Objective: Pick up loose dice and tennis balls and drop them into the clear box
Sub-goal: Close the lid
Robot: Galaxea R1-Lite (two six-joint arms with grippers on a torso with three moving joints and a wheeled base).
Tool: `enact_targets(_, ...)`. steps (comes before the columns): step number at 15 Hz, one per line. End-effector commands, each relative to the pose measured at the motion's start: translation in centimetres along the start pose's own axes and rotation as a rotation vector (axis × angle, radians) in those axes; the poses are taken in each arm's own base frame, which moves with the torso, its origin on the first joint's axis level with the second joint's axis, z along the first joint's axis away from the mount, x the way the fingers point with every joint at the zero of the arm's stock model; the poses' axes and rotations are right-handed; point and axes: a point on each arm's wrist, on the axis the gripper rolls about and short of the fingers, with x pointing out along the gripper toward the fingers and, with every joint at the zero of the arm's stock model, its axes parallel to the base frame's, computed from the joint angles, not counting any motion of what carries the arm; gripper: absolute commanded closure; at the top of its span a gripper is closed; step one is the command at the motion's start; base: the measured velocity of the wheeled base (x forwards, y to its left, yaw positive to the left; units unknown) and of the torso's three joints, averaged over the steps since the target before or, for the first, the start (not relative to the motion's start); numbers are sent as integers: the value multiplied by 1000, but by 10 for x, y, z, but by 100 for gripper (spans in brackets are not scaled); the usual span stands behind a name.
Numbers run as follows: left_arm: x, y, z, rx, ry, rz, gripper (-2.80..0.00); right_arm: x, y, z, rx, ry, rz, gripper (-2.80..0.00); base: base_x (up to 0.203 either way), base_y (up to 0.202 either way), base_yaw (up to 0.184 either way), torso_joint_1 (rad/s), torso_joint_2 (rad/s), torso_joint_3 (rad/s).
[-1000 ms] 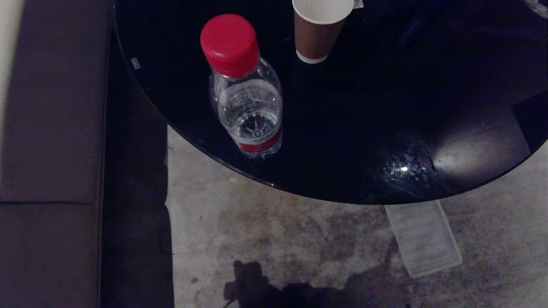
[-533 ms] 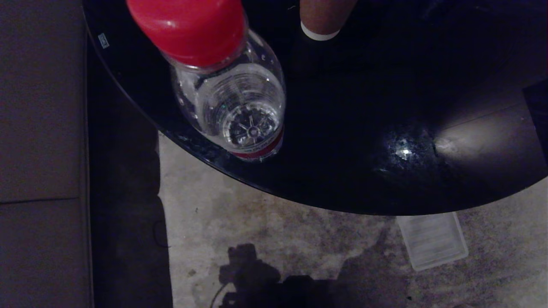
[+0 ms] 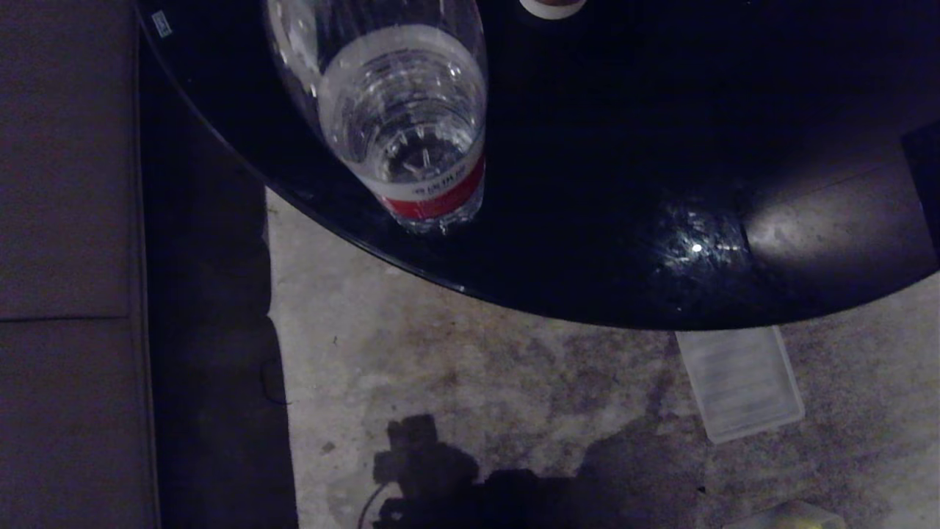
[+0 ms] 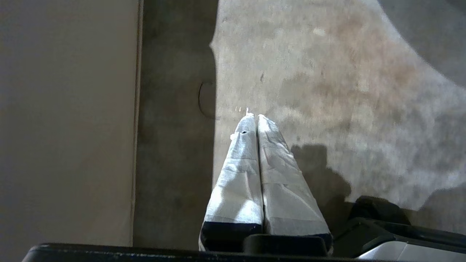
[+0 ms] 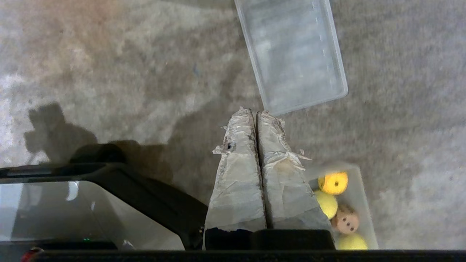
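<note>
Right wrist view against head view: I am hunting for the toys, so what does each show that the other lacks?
Only the right wrist view clearly shows the shut right gripper and the beige die and tennis balls in the clear box. Only the head view shows the black table and water bottle. Both show the ribbed lid on the floor.

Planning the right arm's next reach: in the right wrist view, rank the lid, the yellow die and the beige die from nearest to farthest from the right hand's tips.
1. Lid: flat on the floor, its near corner just past the right hand.
2. Yellow die: in the clear box, back beside the fingers.
3. Beige die: deeper in that box, farthest from the tips.
</note>
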Motion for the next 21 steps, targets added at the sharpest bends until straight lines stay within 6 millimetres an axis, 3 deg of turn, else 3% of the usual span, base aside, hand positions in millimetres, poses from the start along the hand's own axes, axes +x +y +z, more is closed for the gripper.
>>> enact_targets(1, 0, 0, 0, -1, 1, 1, 0, 0, 0, 0, 0, 2, 1, 0, -189, 0, 1, 6, 6, -1)
enact_targets(7, 0, 0, 0, -1, 0, 0, 0, 0, 0, 0, -3, 2, 2, 0, -157, 0, 0, 4, 3, 0)
enact_targets(21, 0, 0, 0, -1, 1, 0, 0, 0, 0, 0, -24, 2, 9, 0, 0, 0, 0, 0, 0, 0)
